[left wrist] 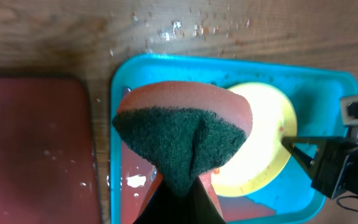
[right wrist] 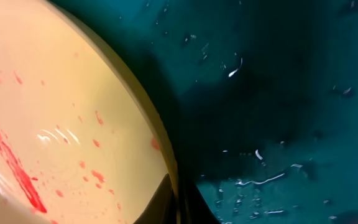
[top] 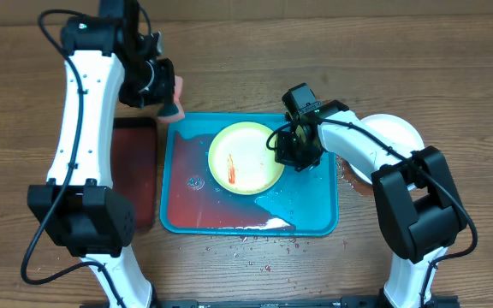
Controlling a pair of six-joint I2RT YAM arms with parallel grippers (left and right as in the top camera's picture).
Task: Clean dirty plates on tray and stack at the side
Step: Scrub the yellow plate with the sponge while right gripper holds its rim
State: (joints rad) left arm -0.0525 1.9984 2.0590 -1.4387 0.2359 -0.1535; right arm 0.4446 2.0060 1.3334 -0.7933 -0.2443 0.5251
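Yellow-green round plastic plate (top: 245, 158) lying at centre of large turquoise rectangular plastic tray (top: 315, 218), red sauce streaking its face. Right gripper (top: 286, 147) pinching the plate's rim on the tray's right side, jaws clamped. Left gripper (left wrist: 179, 196) squeezing an orange-and-green scouring sponge (left wrist: 179, 134), hovering by the tray's far-left corner. Risk: the thin, wet rim slipping free on lifting, the plate dropping and splashing the water pooling in the tray.

A pink sponge (left wrist: 182, 134) is showing its dark green scouring face. A dark red tray (top: 135, 171) is lying just beside it on the wooden table (top: 229, 51), and water droplets (top: 246, 244) are glistening well beyond.
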